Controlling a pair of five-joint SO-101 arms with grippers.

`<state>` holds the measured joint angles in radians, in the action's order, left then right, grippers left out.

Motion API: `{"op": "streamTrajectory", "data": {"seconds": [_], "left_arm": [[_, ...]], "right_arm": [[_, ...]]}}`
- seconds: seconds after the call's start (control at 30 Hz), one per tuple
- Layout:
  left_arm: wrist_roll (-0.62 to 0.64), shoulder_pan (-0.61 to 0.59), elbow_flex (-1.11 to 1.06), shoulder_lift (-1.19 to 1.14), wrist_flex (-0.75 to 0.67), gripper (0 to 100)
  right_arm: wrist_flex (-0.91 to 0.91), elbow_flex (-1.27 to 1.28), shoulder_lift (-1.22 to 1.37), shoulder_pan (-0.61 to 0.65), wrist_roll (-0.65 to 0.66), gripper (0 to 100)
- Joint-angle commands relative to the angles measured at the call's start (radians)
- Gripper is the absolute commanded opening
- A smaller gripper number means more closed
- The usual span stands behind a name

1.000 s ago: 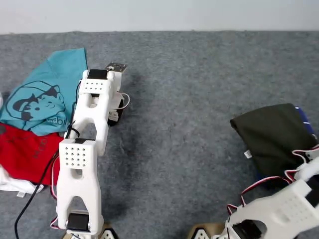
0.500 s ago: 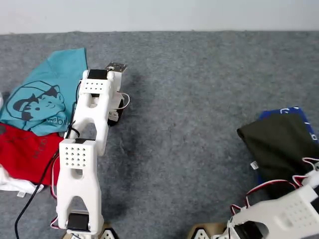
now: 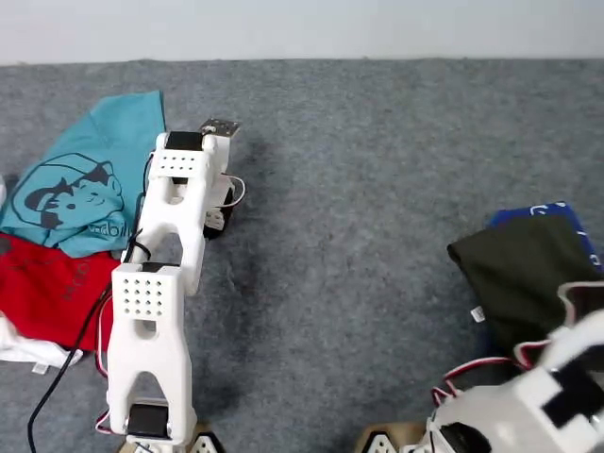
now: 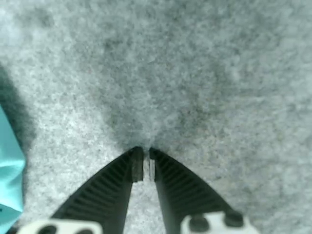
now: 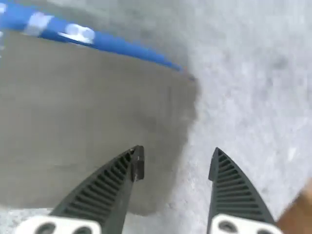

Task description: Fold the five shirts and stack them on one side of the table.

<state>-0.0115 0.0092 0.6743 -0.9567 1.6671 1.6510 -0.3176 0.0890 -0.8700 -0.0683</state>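
Right gripper: my right gripper [image 5: 176, 163] hangs well above the table with its fingers spread wide and nothing between them. One fingertip is over the corner of the stack, the other over bare grey table cover [image 3: 359, 189].
Stack, near right: the dark green shirt [image 3: 524, 274] lies folded flat on top of the blue shirt [image 3: 540, 211], which pokes out along its far edge.
Pile, near left: the white shirt [image 3: 19, 347] is crumpled at the table's edge, with the red shirt [image 3: 47, 288] lying over it, both unfolded.
Pile, farther left: the teal shirt [image 3: 85, 179] is spread loose, with its printed front up, overlapping the red one.
Left gripper: my left gripper [image 4: 144, 158] is out beyond the pile, just beside the teal shirt, with its fingertips nearly touching and nothing in them.
Handling: I judge all of these to be light, limp cotton that sags, drags on the rough cover and slides apart when stacked. I would pinch a single layer at a hem, shoulder or sleeve edge, not a bunch.
Change: over the last second the dark green shirt has slid toward the right edge, baring more blue. My right arm has since drawn back from it. My left arm has not stirred.
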Motion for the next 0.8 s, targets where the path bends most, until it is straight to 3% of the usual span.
{"op": "streamTrajectory", "data": {"seconds": [0.0,0.13,0.43,0.67,0.77], "left_arm": [[-0.006,0.015,-0.019,-0.034,0.021,6],[-0.006,0.015,-0.019,-0.034,0.021,6],[-0.006,0.015,-0.019,-0.034,0.021,6],[-0.006,0.015,-0.019,-0.034,0.021,6],[-0.005,0.014,-0.019,-0.029,0.021,7]], "right_arm": [[-0.134,-0.014,-0.039,0.203,0.012,22.0],[-0.390,0.026,0.081,0.309,0.011,21.9],[-0.552,0.011,0.389,0.332,0.012,21.9],[-0.567,0.011,0.443,0.326,0.012,21.9],[-0.486,0.002,0.357,0.326,0.011,21.9]]}}
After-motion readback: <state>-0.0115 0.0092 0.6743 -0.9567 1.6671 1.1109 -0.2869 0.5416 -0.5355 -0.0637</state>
